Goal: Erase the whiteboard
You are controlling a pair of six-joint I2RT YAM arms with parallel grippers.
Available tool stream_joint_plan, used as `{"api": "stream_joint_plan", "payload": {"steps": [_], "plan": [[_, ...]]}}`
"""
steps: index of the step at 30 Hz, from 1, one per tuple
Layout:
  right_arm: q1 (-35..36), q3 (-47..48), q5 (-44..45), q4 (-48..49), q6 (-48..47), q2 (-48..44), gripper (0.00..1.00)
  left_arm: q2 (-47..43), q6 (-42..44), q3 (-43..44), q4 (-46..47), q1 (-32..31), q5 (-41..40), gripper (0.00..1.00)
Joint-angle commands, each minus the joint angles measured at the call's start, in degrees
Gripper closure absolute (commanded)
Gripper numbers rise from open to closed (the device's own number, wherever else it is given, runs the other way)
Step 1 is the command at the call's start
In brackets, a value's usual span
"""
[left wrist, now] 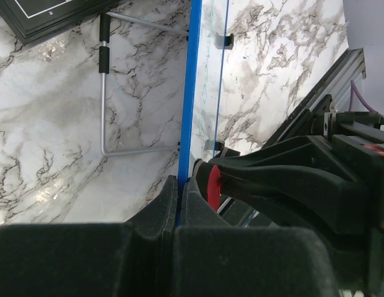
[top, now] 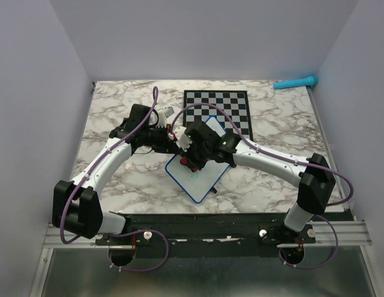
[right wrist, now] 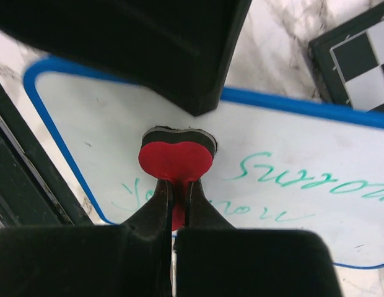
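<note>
Marble-pattern bench (top: 117,179), glossy.

Top view: whiteboard (top: 201,179), tilted, blue-rimmed, round-cornered, held up askew mid-bench with its far corner covered. Checkered chessboard (top: 226,105) sits behind it toward the far edge.

Left wrist view: board seen edge-on, face unreadable. Left gripper (left wrist: 178,192) jaws clamped tight on the blue rim. Bent wire stand (left wrist: 103,105) beside it.

Right wrist view: board edges cut off. Teal handwriting (right wrist: 303,176) hard to read. Right gripper (right wrist: 178,198) jaws nearly closed, pinching a red heart-shaped eraser (right wrist: 175,158), its black layer against the board.
</note>
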Motion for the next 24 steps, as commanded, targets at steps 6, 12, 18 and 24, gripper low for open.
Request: {"api": "stream_joint_plan", "payload": {"steps": [6, 12, 18, 24], "plan": [[-2.6, -9.0, -1.0, -0.1, -0.8, -2.2, 0.99, -1.2, -0.8, -0.5, 0.6, -0.7, 1.4, 1.00], [-6.2, -0.3, -0.6, -2.2, -3.1, 0.1, 0.99, -1.1, -1.1, -0.7, 1.3, -0.7, 1.4, 1.00], [-7.4, 0.5, -0.4, -2.5, -5.0, 2.2, 0.99, -1.0, -0.5, -0.2, 0.6, -0.7, 1.4, 1.00], [-7.5, -7.7, -1.9, -2.1, -5.0, -0.5, 0.99, -1.0, -0.4, -0.3, 0.6, -0.8, 1.6, 1.00]]}}
